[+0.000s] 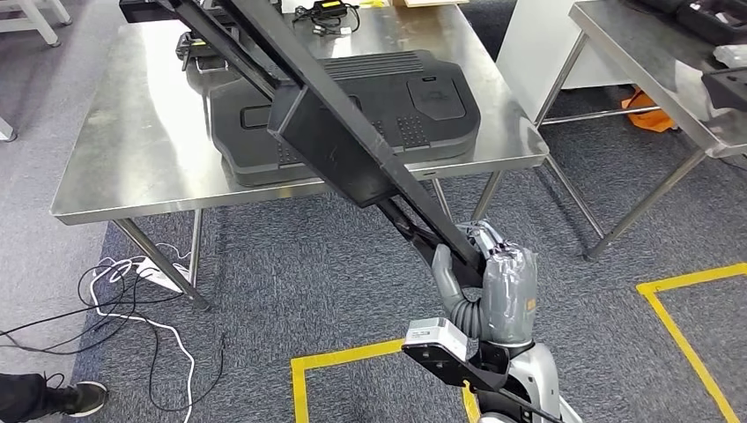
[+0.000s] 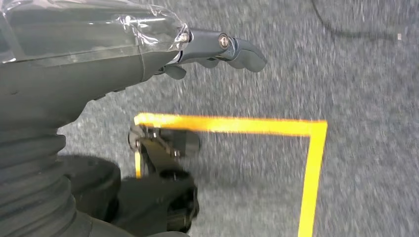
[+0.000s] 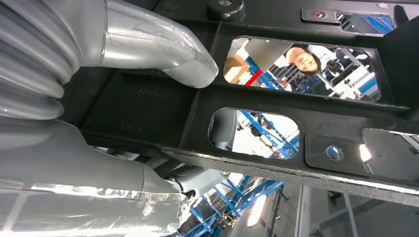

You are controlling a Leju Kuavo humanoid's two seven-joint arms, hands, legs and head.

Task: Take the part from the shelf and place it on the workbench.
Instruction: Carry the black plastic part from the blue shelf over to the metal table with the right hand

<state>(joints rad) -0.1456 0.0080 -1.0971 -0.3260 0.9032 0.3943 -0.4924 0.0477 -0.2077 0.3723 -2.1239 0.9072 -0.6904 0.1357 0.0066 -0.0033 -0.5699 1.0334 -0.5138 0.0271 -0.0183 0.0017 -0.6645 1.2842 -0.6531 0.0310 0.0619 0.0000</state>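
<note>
My right hand [image 1: 495, 280] grips the lower end of a long black frame part [image 1: 330, 145]. The part slants up and to the left, out over the steel workbench [image 1: 132, 172]. In the right wrist view the part [image 3: 296, 96] is a black plate with cut-out windows, and my thumb [image 3: 163, 49] lies across it. A wide black moulded part [image 1: 423, 97] lies flat on the workbench under the raised one. My left hand [image 2: 99, 54] hangs over the grey carpet with its fingers [image 2: 232, 47] stretched out and nothing in them.
A second steel table [image 1: 652, 75] stands at the right with an orange item [image 1: 649, 112] under it. Cables [image 1: 132, 300] trail on the floor by the workbench's left leg. Yellow floor tape [image 1: 352, 356] runs near my feet. A person's shoe [image 1: 81, 397] shows at the lower left.
</note>
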